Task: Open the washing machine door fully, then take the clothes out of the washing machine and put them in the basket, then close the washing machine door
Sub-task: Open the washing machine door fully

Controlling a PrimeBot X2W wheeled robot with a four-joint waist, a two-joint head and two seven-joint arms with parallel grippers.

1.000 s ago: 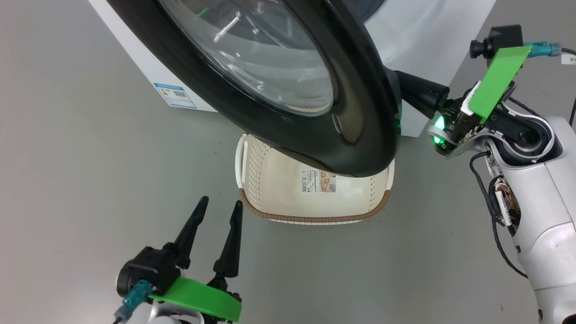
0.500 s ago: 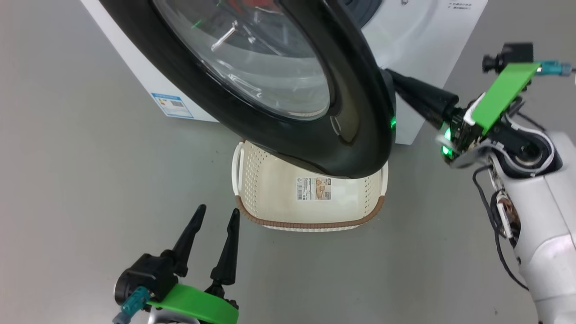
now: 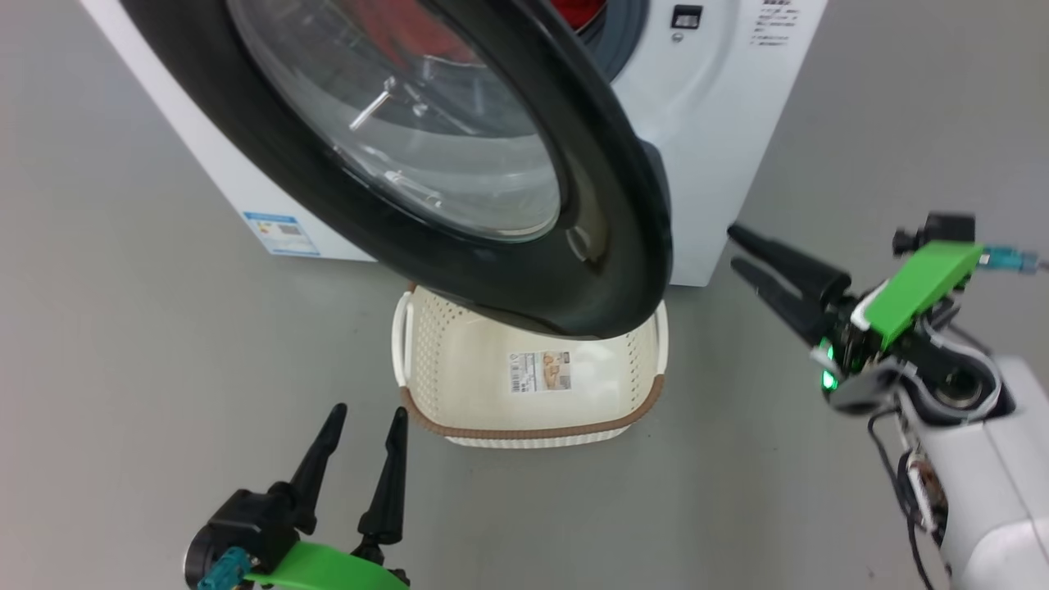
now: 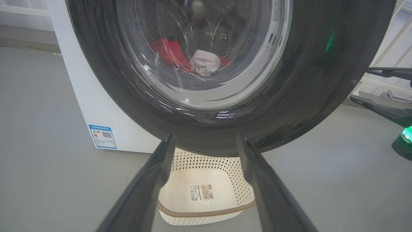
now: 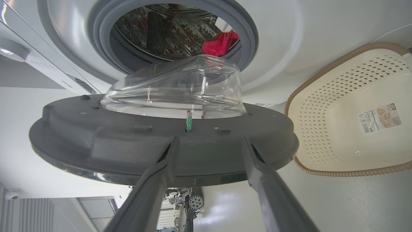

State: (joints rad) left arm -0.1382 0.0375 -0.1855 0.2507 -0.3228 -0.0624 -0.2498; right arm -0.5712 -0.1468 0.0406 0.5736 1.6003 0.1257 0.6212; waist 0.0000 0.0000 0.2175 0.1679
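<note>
The right gripper (image 3: 731, 246) stands wide and empty beside the washing machine door (image 3: 623, 270) — part open, overhanging the basket (image 3: 524, 430) — so reaching for the clothes (image 5: 220, 43) in the drum (image 5: 167, 32) risks striking its rim.

red clothes (image 4: 168, 52), black door (image 3: 610, 254), cream basket (image 3: 459, 360) — perforated

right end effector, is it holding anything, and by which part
Nothing. The right end effector is open beside the washing machine door, not touching its rim; the left end effector is open and empty too.
</note>
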